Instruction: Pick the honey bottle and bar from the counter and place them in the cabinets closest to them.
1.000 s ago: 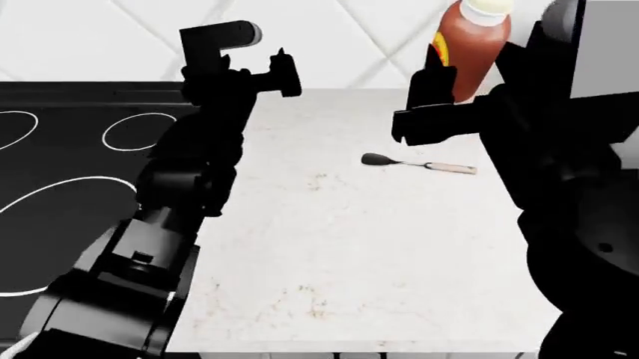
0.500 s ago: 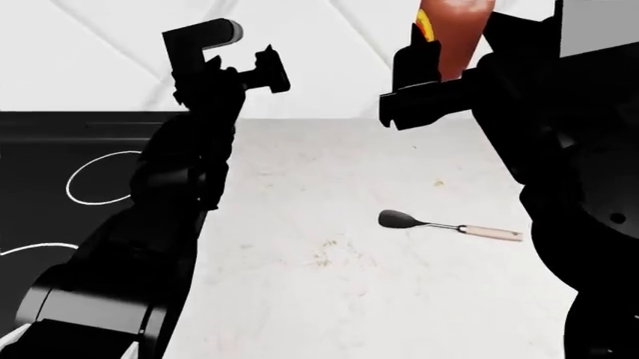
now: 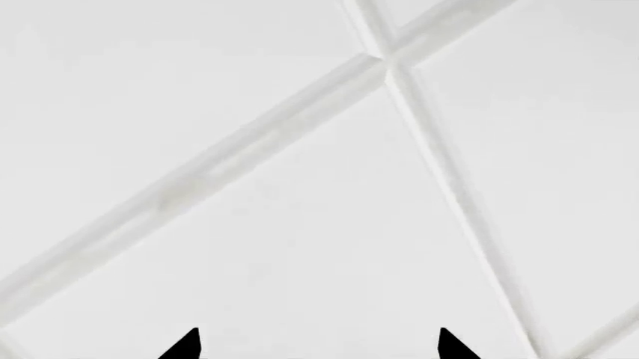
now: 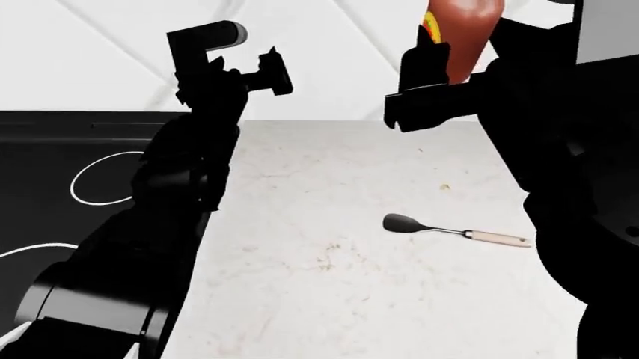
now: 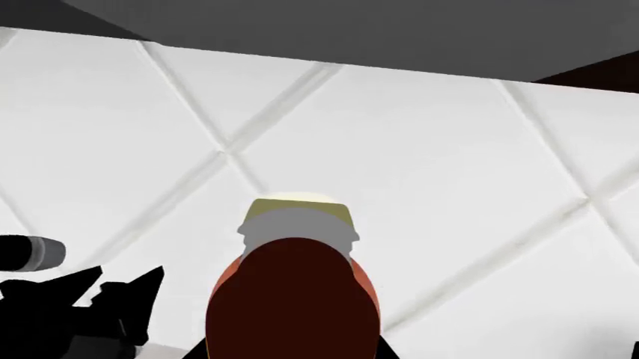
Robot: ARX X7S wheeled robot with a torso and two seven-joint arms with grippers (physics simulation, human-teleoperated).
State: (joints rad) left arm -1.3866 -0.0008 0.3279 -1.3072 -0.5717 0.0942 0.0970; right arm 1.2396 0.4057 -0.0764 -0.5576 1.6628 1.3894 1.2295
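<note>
Honey bottle point(image 4: 462, 37), upper right of frame, clamped in right claw point(image 4: 432, 82); left claw point(image 4: 262, 69) apart, empty; spatula point(image 4: 454, 231) flat on worktop point(image 4: 330, 262).

The orange-red bottle point(image 4: 459, 37), cream-capped, is upright at one o'clock, held in the right tool point(image 4: 439, 78) above the white speckled surface point(image 4: 330, 247).

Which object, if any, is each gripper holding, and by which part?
The right gripper holds the orange-red honey bottle by its lower body, cap upward. The left gripper holds nothing.
</note>
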